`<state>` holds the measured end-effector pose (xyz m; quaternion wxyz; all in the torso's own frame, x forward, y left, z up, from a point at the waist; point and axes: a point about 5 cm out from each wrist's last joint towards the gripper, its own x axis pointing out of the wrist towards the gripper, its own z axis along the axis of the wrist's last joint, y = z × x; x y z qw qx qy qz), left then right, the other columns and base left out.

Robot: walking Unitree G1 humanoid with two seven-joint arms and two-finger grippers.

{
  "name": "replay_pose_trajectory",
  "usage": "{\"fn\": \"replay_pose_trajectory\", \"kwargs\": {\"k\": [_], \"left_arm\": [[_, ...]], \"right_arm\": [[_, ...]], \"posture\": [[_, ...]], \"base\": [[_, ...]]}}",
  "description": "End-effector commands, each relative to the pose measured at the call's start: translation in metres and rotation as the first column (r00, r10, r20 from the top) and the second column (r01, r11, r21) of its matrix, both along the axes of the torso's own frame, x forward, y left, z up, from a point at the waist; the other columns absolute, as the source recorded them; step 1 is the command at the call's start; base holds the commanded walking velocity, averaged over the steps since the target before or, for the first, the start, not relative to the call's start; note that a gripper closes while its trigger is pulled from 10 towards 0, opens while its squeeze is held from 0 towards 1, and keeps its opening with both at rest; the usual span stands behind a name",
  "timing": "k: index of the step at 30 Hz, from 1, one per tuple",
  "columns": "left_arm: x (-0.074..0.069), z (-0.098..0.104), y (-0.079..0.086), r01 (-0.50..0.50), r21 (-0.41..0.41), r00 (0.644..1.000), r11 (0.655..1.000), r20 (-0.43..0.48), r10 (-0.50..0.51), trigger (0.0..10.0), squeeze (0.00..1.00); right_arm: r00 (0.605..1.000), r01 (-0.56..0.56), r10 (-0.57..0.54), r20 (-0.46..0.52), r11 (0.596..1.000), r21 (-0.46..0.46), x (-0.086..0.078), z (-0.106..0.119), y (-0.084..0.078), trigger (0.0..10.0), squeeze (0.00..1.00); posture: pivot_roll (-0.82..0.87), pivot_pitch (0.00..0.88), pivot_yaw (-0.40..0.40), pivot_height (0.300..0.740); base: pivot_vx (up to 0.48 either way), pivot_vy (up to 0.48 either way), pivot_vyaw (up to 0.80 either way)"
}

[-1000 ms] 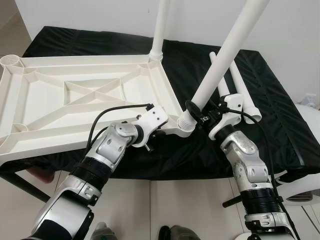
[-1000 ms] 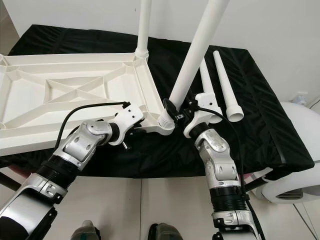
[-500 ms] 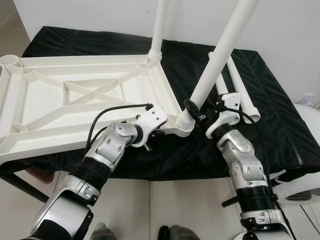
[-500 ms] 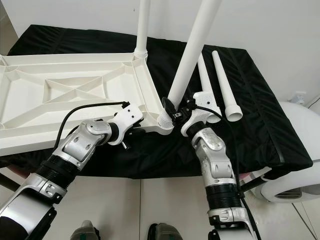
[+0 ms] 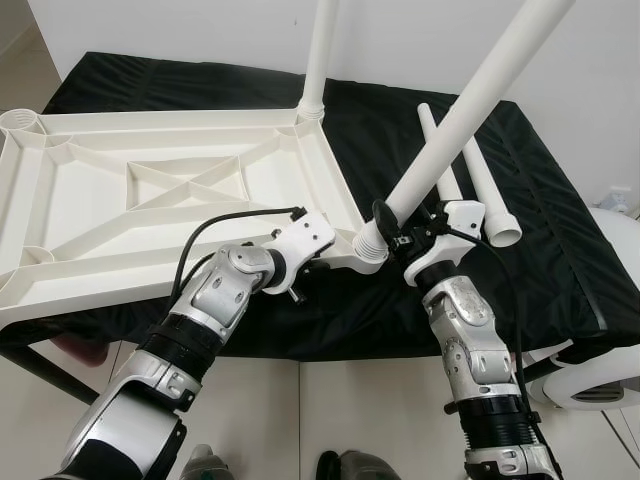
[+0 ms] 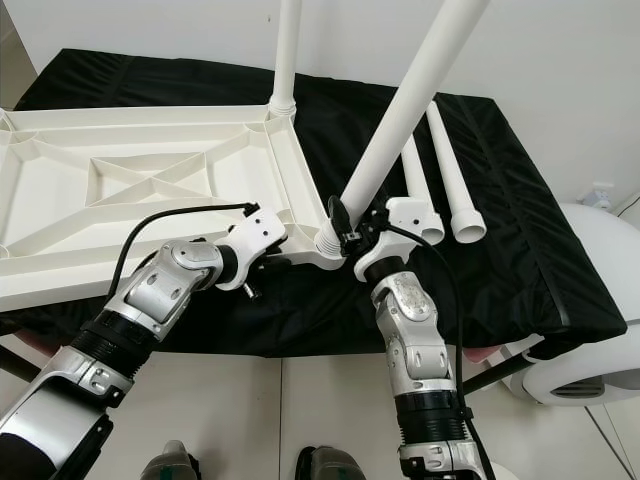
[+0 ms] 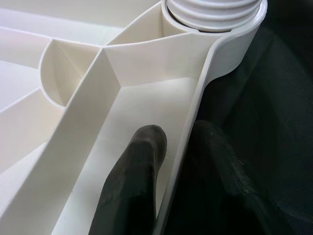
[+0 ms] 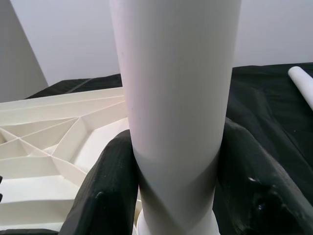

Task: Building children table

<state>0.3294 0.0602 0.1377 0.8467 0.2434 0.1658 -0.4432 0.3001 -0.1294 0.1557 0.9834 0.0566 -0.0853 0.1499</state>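
A white plastic tabletop (image 5: pixel 150 230) lies upside down on a black cloth. One white leg (image 5: pixel 318 60) stands upright in its far right corner socket. A second leg (image 5: pixel 470 110) sits in the near right corner socket (image 5: pixel 370 243) and leans to the right. My right gripper (image 5: pixel 397 225) is shut on this leg just above the socket, its black fingers (image 8: pixel 110 186) on either side of the tube. My left gripper (image 5: pixel 322 262) is shut on the tabletop's rim beside that corner, with one finger (image 7: pixel 139 166) inside the rim wall and one outside.
Two loose white legs (image 5: pixel 492 205) lie on the black cloth (image 5: pixel 550 260) to the right of the tabletop. A white rounded object (image 5: pixel 610 375) stands on the floor at the right. A white wall rises behind the table.
The leg held by my right gripper has tipped further to the right. My right forearm has swung a little to the left under it. The left arm has stayed put.
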Motion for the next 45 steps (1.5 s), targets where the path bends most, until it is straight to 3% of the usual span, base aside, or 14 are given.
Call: {"fn": "replay_pose_trajectory", "kwargs": {"k": [1, 15, 23, 29, 45], "left_arm": [[0.003, 0.016, -0.001, -0.001, -0.008, 0.997, 1.000, 0.078, 0.001, 10.0, 0.00], [0.003, 0.017, 0.000, -0.002, -0.006, 0.997, 1.000, 0.082, 0.003, 10.0, 0.00], [0.003, 0.018, -0.001, -0.003, -0.010, 0.996, 1.000, 0.087, 0.004, 10.0, 0.00], [0.003, 0.018, 0.000, -0.004, -0.010, 0.996, 1.000, 0.089, 0.005, 10.0, 0.00], [0.002, 0.018, 0.000, 0.004, -0.007, 0.996, 1.000, 0.094, -0.003, 10.0, 0.00]], "right_arm": [[0.986, 0.002, -0.007, -0.166, 0.999, -0.034, -0.005, -0.034, 0.004, 10.0, 0.00], [0.979, 0.036, -0.044, -0.198, 0.998, -0.041, 0.005, -0.028, 0.020, 10.0, 0.00], [0.959, 0.153, -0.169, -0.227, 0.985, -0.083, 0.012, -0.030, 0.020, 10.0, 0.00], [0.931, 0.263, -0.278, -0.235, 0.960, -0.094, 0.010, -0.034, 0.013, 10.0, 0.00], [0.927, 0.289, -0.311, -0.211, 0.949, -0.126, -0.005, -0.040, 0.008, 10.0, 0.00]], "posture": [[0.06, 0.065, -0.088, 0.740], [0.06, 0.066, -0.092, 0.740], [0.06, 0.065, -0.098, 0.740], [0.07, 0.064, -0.098, 0.740], [0.06, 0.057, -0.097, 0.740]], "base": [[0.000, 0.000, 0.00], [0.000, 0.000, 0.00], [0.000, 0.000, 0.00], [0.000, 0.000, 0.00], [0.000, 0.000, 0.00]]}}
